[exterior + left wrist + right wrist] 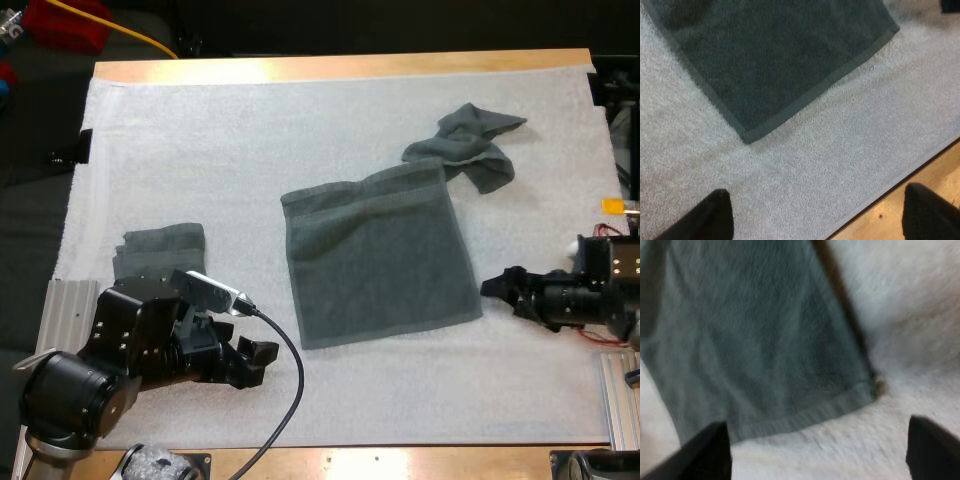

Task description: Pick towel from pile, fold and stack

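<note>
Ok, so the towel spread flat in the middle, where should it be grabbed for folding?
Probably its two near corners: the flat towel lies spread out, with those corners free on the mat. The left gripper suits the near-left corner, the right gripper the near-right; both are open and close by.

No writing, label, brand or number is legible on the spread towel (380, 255) or the white mat (200, 150).

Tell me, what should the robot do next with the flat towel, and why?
Probably lower both open pincers onto the spread towel's near corners and pinch them. The left pincer and right pincer sit just off those corners, holding nothing, and the towel lies flat.
</note>
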Motion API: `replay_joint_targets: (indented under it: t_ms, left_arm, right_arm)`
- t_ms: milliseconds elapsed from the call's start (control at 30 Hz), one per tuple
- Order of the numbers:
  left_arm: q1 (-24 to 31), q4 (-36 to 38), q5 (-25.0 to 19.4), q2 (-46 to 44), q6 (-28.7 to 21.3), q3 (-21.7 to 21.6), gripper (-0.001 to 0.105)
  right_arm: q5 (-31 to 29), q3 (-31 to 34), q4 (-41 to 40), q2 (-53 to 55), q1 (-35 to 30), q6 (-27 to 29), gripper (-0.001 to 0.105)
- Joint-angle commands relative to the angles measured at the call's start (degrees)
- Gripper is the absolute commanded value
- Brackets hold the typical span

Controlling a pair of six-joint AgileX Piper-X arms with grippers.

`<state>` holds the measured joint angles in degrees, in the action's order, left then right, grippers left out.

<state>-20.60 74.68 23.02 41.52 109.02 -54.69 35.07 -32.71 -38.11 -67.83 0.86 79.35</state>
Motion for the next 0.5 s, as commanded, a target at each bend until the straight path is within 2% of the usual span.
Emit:
replay_joint_targets:
  t_ms: [0,467]
  left_arm:
    - [-0.2,0.1,-0.1,0.0,-0.1,-0.1,0.067]
    - [-0.2,0.2,-0.1,0.0,-0.1,-0.1,0.067]
  right_arm:
    - [1.5,0.7,2.7,-1.0,-0.2,-1.2,0.070]
    - [3.8,2.2,9.5,-11.0,0.0,-2.3,0.070]
